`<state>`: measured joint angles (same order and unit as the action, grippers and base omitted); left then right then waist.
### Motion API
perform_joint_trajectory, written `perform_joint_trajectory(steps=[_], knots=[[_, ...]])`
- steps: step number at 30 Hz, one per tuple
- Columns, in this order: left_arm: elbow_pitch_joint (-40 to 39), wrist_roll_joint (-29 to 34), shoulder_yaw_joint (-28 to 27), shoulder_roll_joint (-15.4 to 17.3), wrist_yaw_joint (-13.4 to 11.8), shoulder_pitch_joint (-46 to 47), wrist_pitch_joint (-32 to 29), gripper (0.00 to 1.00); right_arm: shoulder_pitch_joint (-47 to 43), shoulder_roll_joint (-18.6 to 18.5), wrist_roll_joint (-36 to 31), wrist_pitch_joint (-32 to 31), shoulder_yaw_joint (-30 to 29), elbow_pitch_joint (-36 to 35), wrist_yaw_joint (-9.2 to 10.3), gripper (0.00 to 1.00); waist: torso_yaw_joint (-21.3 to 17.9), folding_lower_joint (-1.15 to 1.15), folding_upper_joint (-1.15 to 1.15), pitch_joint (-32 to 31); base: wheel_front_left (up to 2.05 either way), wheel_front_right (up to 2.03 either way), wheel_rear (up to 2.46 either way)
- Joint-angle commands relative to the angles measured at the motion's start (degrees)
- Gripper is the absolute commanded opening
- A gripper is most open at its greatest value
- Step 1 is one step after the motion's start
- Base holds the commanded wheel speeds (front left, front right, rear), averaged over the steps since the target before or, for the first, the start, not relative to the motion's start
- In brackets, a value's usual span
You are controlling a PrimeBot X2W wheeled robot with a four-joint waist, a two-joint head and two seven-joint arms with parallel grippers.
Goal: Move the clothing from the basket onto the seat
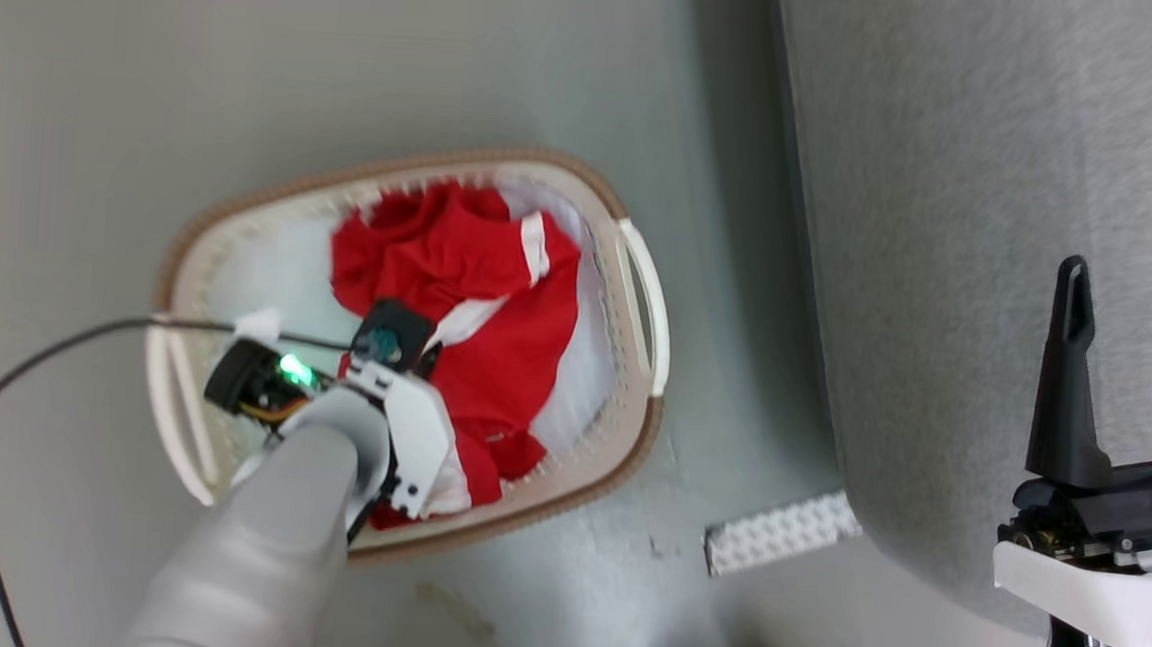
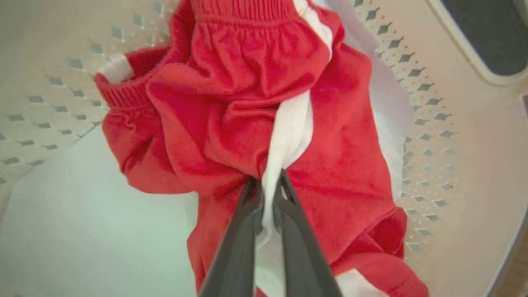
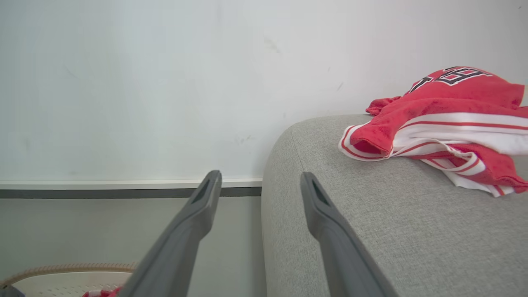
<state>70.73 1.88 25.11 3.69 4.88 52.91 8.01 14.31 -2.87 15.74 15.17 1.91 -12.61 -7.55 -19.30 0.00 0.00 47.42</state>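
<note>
The cream basket point(image 1: 643, 298) with a brown rim stands on the floor, holding red clothing point(image 1: 478, 288) with white stripes. My left gripper point(image 2: 268, 181) reaches down into the basket and is shut on the clothing point(image 2: 247, 103), pinching a white stripe between its fingers. On the grey seat point(image 3: 371, 222) lies a red jersey point(image 3: 445, 111) with black numbers. My right gripper point(image 1: 1134, 278) is open over the seat's point(image 1: 941, 236) edge, with nothing between its fingers. From the right wrist, that gripper point(image 3: 260, 177) points past the seat's rounded corner toward the wall.
A white liner point(image 2: 392, 99) lies in the bottom of the basket. A black cable point(image 1: 23, 370) runs across the floor to my left wrist. A white studded strip point(image 1: 783, 531) lies on the floor by the seat's corner. A pale wall point(image 3: 165, 82) stands behind the seat.
</note>
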Motion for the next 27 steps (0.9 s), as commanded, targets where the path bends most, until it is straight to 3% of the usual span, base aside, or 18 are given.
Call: perform_joint_trajectory(steps=[1, 14, 27], knots=[[-0.2, -2.0, -0.6, -0.1, 0.4, -2.1, 2.1, 0.00, 0.0, 0.0, -0.6, 0.0, -0.4, 1.4, 0.12, 1.00, 3.1, 0.00, 0.00, -7.7, 0.00, 0.00, 0.00], [-9.1, -11.3, -4.1, -0.7, 1.5, -12.1, 6.9, 0.00, -5.7, -0.1, -2.8, 0.0, -1.4, 9.3, 0.12, 1.00, 9.8, 0.00, 0.00, -28.6, 0.00, 0.00, 0.00], [-34.8, -16.5, -6.3, 0.5, -2.4, -29.8, 6.9, 0.00, -15.0, -0.1, -4.9, 0.0, 0.4, 18.0, 0.12, 1.00, 13.5, 0.00, 0.00, -47.0, 0.00, 0.00, 0.00]])
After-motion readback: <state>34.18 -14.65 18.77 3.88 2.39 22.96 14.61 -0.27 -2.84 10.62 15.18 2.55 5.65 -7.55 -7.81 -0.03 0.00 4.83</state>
